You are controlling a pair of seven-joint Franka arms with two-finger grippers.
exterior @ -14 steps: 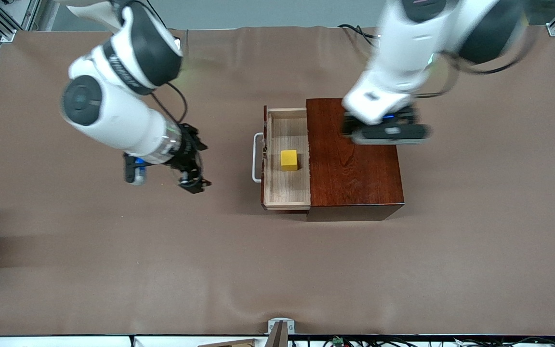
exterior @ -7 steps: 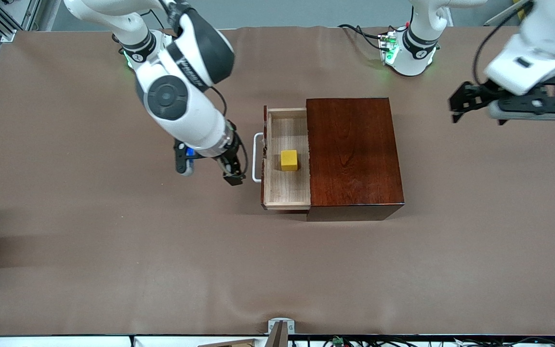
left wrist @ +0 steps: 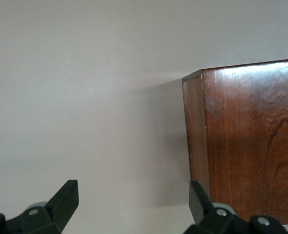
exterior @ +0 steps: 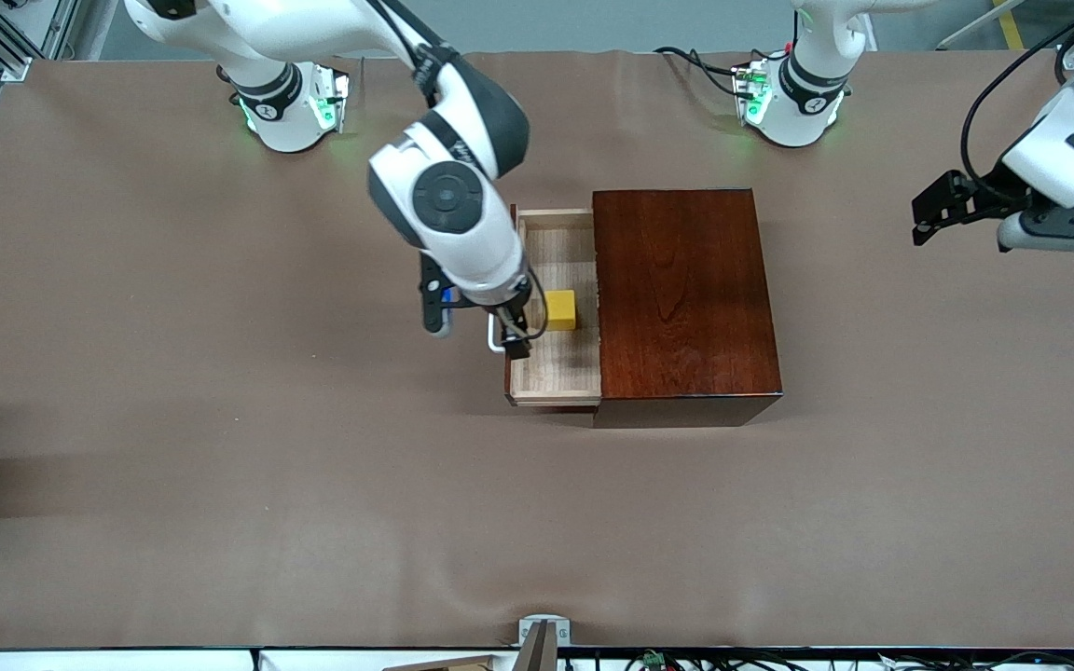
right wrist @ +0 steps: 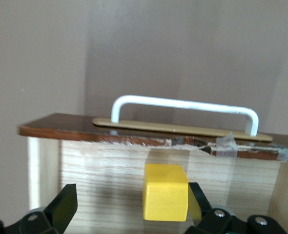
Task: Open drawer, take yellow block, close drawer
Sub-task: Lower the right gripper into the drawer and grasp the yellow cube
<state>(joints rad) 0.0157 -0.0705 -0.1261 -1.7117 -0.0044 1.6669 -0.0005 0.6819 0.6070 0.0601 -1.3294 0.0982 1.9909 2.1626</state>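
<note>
One yellow block (exterior: 560, 310), a small plain-faced cube, sits on the pale wood floor of the drawer (exterior: 556, 373), which stands pulled out of a glossy reddish-brown box (exterior: 681, 298) at the centre of the front view. There is one box, one drawer, one block and two arms. The right end effector (exterior: 511, 328) hangs over the drawer just beside the block, jaws spread wide and empty. Its wrist view shows the white bar handle (right wrist: 183, 109) on the drawer's dark front, chipped along its edge. The left end effector (exterior: 943, 207), at the upper right of the front view, waits over the bare table (exterior: 220, 466); its wrist view shows the jaws wide, holding nothing.
</note>
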